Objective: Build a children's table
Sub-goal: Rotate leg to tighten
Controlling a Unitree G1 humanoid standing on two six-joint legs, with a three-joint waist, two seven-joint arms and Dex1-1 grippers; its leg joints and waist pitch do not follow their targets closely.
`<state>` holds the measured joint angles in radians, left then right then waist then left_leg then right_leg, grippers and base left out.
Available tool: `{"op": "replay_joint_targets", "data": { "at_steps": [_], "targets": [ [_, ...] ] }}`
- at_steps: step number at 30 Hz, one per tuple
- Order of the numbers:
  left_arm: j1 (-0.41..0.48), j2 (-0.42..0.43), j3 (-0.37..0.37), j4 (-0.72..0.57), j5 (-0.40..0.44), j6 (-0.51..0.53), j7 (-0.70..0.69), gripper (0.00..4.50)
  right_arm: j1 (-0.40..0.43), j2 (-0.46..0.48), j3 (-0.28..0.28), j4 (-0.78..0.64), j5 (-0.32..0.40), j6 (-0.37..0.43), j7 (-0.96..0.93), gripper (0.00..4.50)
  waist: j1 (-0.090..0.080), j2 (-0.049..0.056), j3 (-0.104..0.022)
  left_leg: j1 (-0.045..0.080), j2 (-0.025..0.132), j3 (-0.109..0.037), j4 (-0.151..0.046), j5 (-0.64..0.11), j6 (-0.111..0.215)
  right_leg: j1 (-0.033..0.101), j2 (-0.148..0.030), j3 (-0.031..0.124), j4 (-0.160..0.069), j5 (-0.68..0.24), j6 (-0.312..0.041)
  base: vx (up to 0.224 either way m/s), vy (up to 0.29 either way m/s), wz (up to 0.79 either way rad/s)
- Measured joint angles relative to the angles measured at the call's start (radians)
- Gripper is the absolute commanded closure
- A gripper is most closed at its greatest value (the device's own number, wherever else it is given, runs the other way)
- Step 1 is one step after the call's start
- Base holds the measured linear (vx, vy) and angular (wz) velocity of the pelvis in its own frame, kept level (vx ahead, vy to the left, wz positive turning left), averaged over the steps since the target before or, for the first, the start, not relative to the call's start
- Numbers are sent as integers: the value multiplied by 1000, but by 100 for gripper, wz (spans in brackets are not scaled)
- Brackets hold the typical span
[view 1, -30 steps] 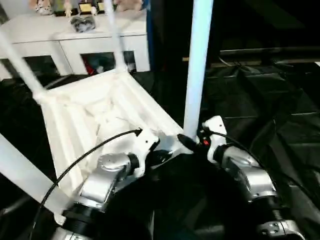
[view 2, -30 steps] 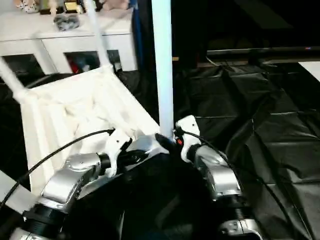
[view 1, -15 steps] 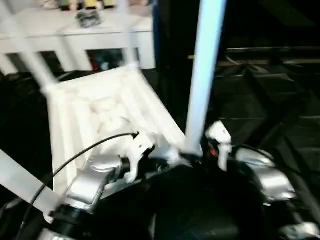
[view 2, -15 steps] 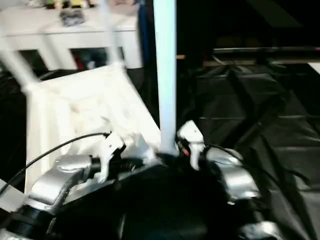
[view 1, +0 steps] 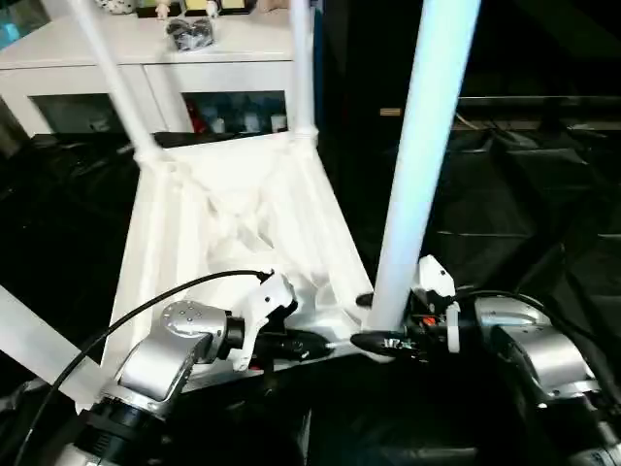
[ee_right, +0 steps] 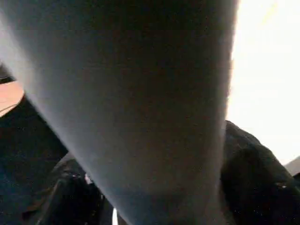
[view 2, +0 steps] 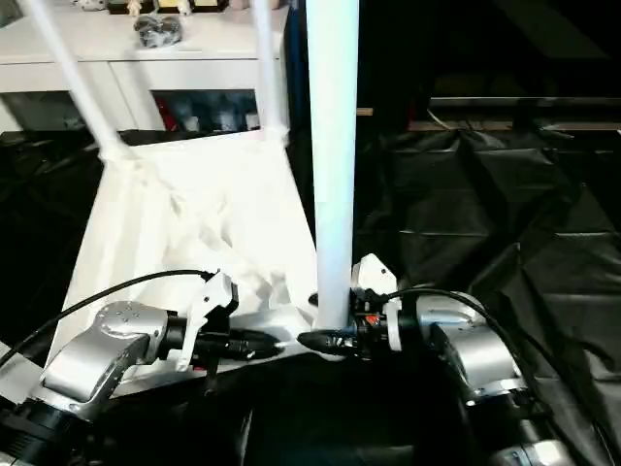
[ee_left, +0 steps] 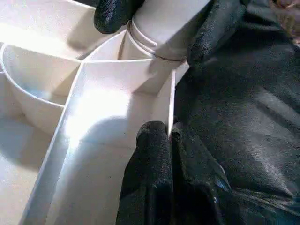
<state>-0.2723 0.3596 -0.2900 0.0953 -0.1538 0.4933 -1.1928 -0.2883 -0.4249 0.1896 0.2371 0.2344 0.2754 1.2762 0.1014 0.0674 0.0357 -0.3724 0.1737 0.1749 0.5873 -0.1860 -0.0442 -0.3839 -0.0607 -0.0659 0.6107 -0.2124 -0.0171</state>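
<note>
The white tabletop [view 1: 233, 223] lies upside down, ribbed underside up. A long white leg [view 1: 417, 165] stands upright in its near right corner socket. My right gripper [view 1: 374, 340] is shut on that leg just above the socket; its black fingers [ee_left: 211, 33] wrap the leg's base [ee_left: 164, 23]. My left gripper [view 1: 310, 345] is shut on the tabletop's thin near rim [ee_left: 171, 103], right beside that socket. Two more legs [view 1: 112, 78] [view 1: 301, 68] rise from the far corners. A fourth leg [view 1: 39, 340] slants across the near left. The held leg [ee_right: 131, 93] looms close in the right wrist view.
A white cabinet [view 1: 146, 49] with glass doors and small items on top stands behind the tabletop. Crumpled black sheeting [view 1: 524, 194] covers the floor to the right and front. A black cable [view 1: 146, 306] loops over my left forearm.
The tabletop has shifted and turned, and its legs with it. Both grippers keep their holds at the near right corner, and the leg stays upright in its socket.
</note>
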Motion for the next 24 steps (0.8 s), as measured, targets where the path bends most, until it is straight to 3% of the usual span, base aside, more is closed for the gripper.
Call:
{"op": "replay_joint_targets", "data": {
  "at_steps": [11, 14, 19, 24],
  "targets": [
    [2, 3, 0, -9, -6, 1, 2, 450, 1, -4, 1, -17, -1, -2, -2, 191, 0, 0, 0, 0, 0, 0, 1, 0, -1, 0, 0, 0, 0, 0, 0, 0, 0, 0],
    [0, -23, 2, -3, 6, 0, 51, 450, 4, 13, -25, -17, -1, 0, -43, 193, -2, 1, -1, 1, 0, 0, 2, -1, -1, 1, 0, 0, 1, 0, 0, 0, 0, 0],
    [-15, -159, 29, 35, 76, 3, 274, 450, -26, 158, -127, 81, -37, -46, -353, 213, -25, 5, -2, 4, 0, 0, 1, -1, -3, 3, 0, 1, 1, 1, 1, 0, 0, 0],
    [-14, -234, 33, 38, 101, 28, 417, 450, -51, 243, -142, 117, -114, -71, -600, 231, -49, 8, -5, 6, -1, -1, -2, -1, -3, 3, 0, 1, 1, -2, 5, 0, 0, 0]
  ]
}}
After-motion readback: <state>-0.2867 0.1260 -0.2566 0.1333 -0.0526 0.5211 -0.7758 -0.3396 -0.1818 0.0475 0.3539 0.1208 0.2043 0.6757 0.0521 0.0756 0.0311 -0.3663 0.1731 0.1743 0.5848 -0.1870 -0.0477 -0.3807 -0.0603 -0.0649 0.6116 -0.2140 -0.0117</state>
